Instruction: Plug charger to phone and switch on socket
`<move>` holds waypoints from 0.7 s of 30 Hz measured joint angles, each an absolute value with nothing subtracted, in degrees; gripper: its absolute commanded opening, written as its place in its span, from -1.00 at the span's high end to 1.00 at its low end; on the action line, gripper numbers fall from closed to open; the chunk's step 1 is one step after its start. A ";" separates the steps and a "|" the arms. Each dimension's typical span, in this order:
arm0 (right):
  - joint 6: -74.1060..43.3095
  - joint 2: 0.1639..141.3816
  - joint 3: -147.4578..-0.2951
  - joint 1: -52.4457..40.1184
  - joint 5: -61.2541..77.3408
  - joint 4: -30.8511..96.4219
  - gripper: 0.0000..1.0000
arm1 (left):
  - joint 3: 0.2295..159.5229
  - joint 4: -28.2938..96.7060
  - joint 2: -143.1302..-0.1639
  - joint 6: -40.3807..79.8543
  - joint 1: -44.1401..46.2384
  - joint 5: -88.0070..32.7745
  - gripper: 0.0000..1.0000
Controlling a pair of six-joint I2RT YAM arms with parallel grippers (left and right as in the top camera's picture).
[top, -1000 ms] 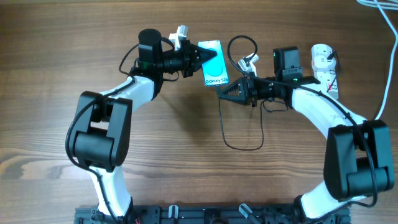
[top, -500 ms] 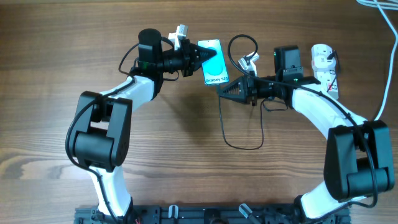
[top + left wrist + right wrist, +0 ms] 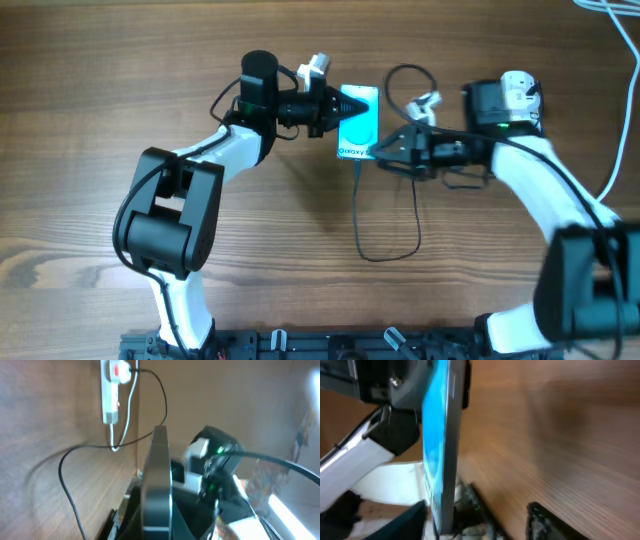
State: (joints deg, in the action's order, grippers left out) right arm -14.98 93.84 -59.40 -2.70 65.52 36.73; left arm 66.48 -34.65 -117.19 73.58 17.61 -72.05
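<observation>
The phone, teal-screened and white-edged, is lifted and tilted, with my left gripper shut on its left side. In the left wrist view the phone shows edge-on between the jaws of the left gripper. My right gripper stands open at the phone's lower right corner. Its fingers sit wide apart around the phone's bottom edge. The charger, a thin black cable, runs down from that edge in a loop. Blur hides its plug tip. The socket lies behind my right wrist, partly covered.
My right arm's own cable loops beside the phone. A thicker white cable runs down the table's right side. In the left wrist view the socket lies far off on the wood, with the black cable curving across the table.
Both arms have shifted right, carrying the phone with them. My right gripper has opened and let go of the charger's end at the phone's bottom edge.
</observation>
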 measured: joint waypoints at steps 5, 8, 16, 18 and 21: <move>-8.64 83.66 -59.40 2.11 59.07 40.53 -0.84 | 66.48 -34.24 -117.19 73.45 16.47 -72.47 0.92; -7.16 78.46 -59.40 2.59 56.14 41.12 -0.87 | 66.50 -27.97 -117.16 71.90 16.23 -71.20 0.92; -5.17 70.87 -59.40 2.57 49.39 44.01 -0.95 | 66.02 -2.39 -117.19 59.83 16.23 -61.56 0.92; -4.56 70.70 -59.40 2.57 48.38 45.01 -0.95 | 65.98 1.13 -117.19 56.60 16.23 -58.78 0.92; -3.68 70.70 -59.40 2.57 47.46 46.13 -0.95 | 65.95 4.10 -117.19 51.77 16.23 -55.07 0.92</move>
State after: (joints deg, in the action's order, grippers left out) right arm -3.68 70.70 -59.40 2.57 47.46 46.13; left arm 65.95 4.10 -117.19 51.77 16.23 -55.07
